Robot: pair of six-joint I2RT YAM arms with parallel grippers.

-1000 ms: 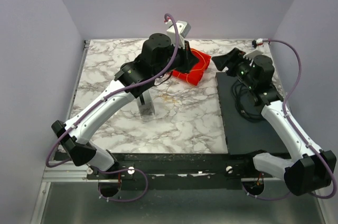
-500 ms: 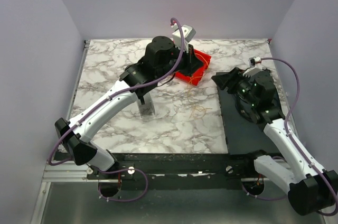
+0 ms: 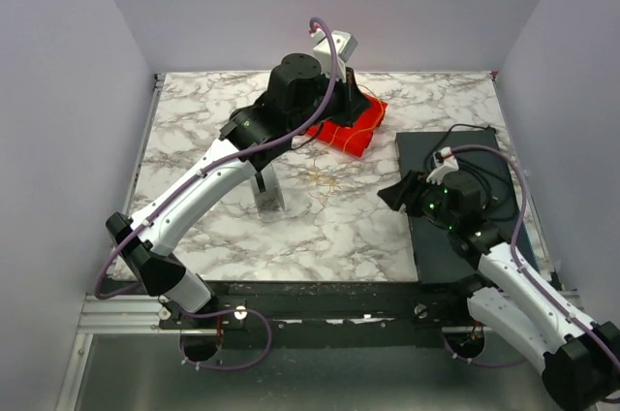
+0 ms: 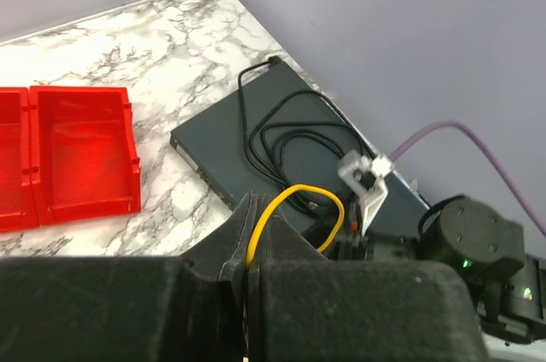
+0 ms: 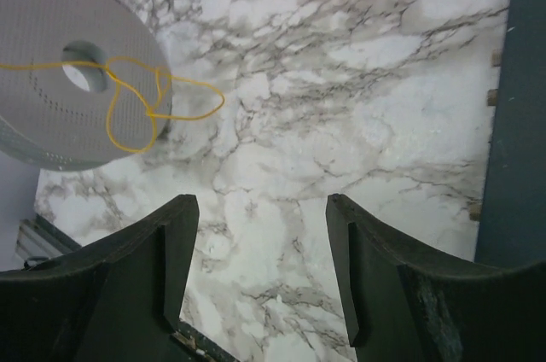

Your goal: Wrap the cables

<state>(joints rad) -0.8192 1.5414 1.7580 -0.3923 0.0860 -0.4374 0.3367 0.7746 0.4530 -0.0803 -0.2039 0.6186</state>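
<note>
A thin yellow cable loops up from between the fingers of my left gripper, which is shut on it. In the top view that gripper hangs at the red bin, and faint yellow strands hang in the air in front of it. More of the yellow cable hangs in loops in front of a grey perforated disc with a centre hole. My right gripper is open above bare marble, nothing between its fingers; the top view puts it by the dark box's left edge.
A flat dark box covers the right side of the marble table, with a coiled black cord on it. Two red bins stand side by side. A small grey stand is under the left forearm. Purple walls close in on three sides.
My right arm has pulled back from the far part of the box toward the near edge and leftward. The left arm shifted slightly at the red bin, still shut on the cable.
</note>
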